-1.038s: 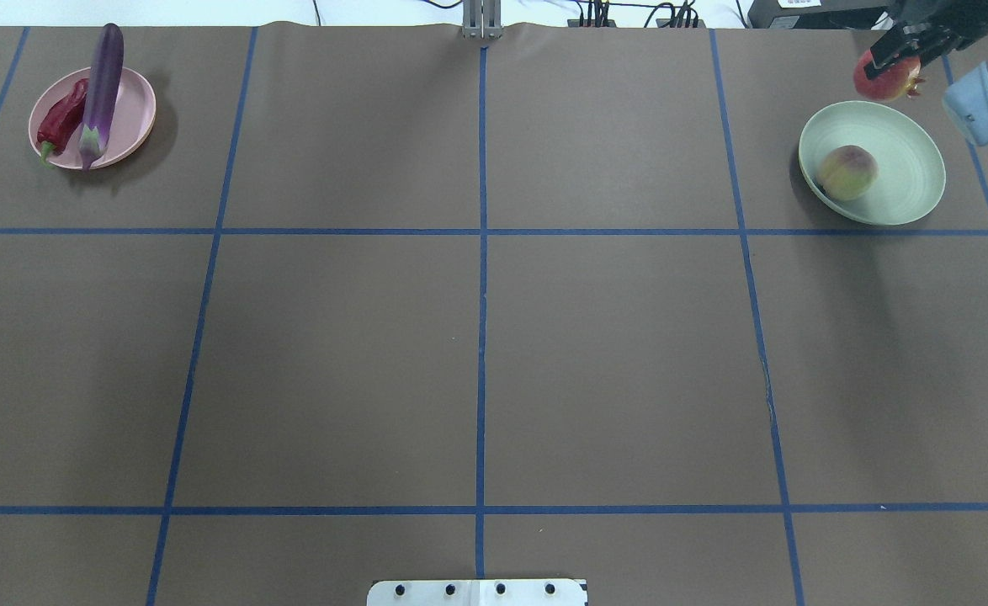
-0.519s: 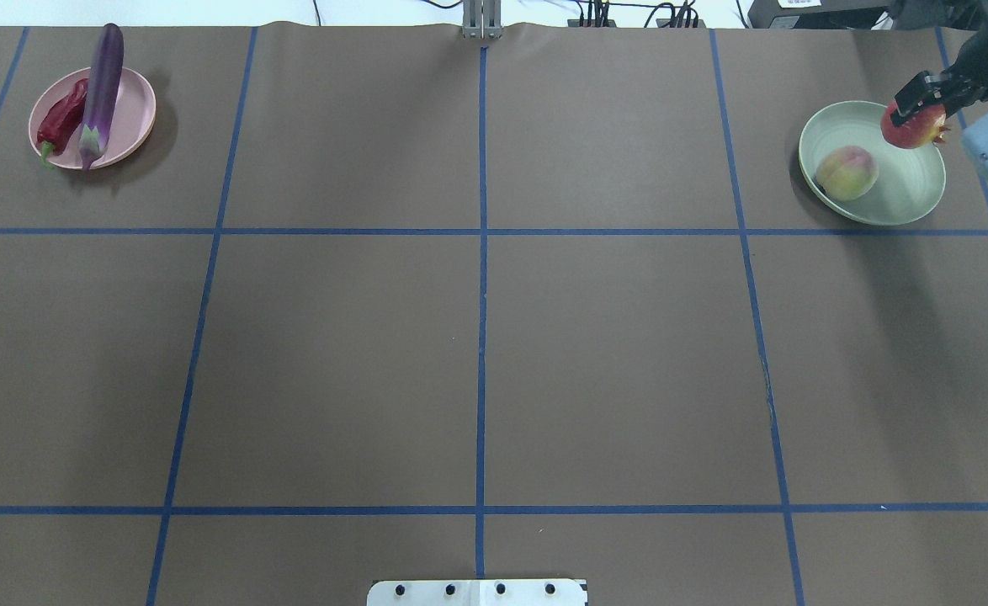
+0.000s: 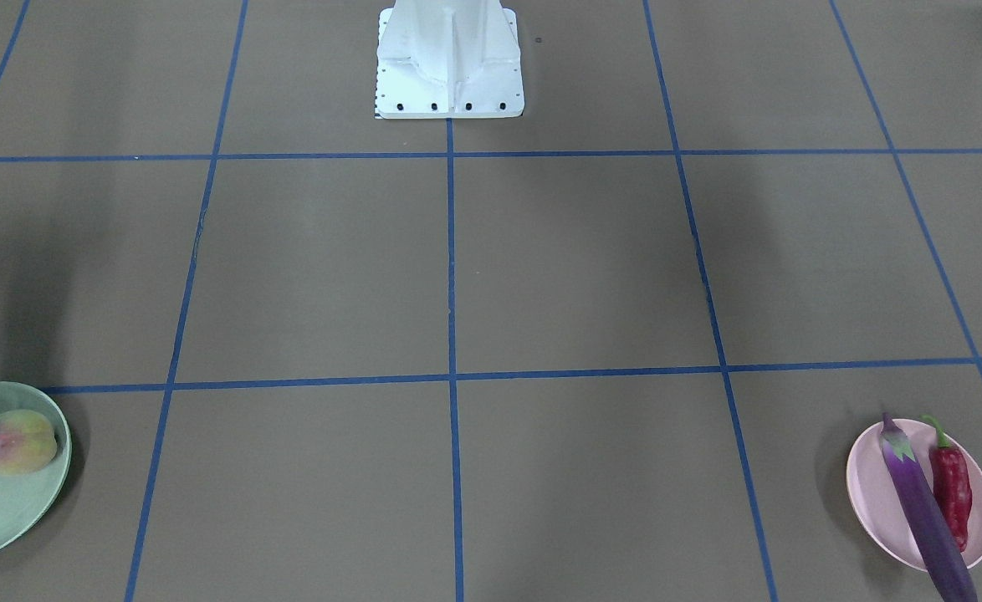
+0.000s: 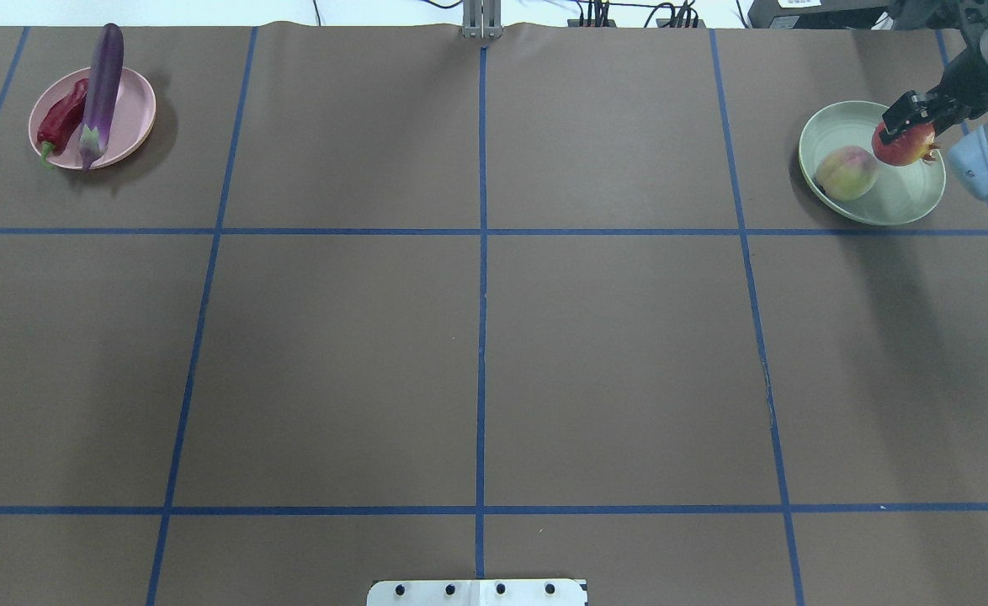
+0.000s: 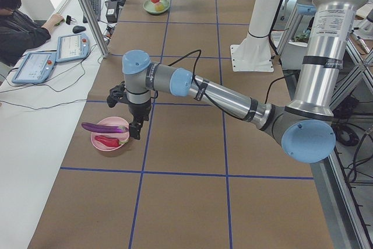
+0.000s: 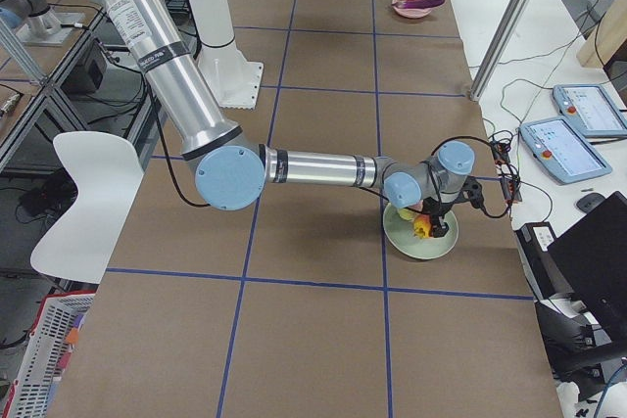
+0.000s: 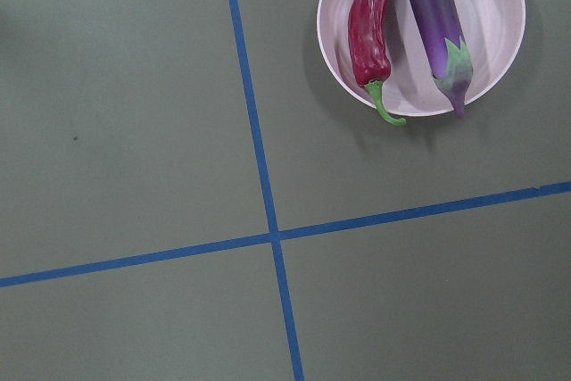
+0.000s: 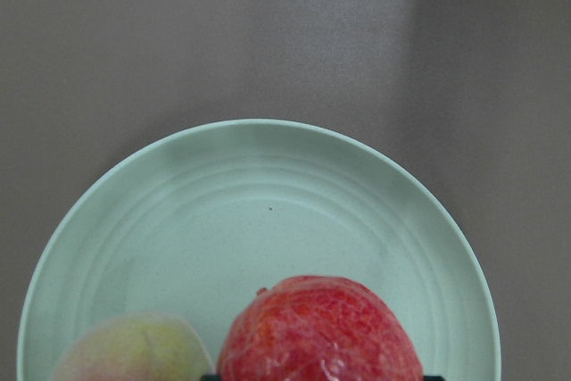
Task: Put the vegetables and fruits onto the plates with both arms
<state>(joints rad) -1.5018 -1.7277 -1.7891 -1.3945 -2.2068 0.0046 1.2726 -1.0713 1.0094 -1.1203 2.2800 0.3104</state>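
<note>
- The right gripper (image 4: 902, 123) is clamped on the red fruit (image 4: 905, 145), holding it over the green plate (image 4: 902, 192), just beside the peach (image 4: 849, 172). I can't tell if the fruit is touching the plate.
- Main worry: if the gripper lets go too high, the round fruit bounces or rolls. That could knock the peach, or send the fruit over the shallow rim.
- The fingers could also drag the fruit sideways as they open.
- The left gripper (image 5: 131, 122) hangs near the pink plate (image 4: 136, 109). It's open.
- The eggplant (image 4: 103, 80) and chili pepper (image 4: 63, 118) lie on that plate, with the eggplant overhanging the rim, so a nudge might tip it off.
</note>
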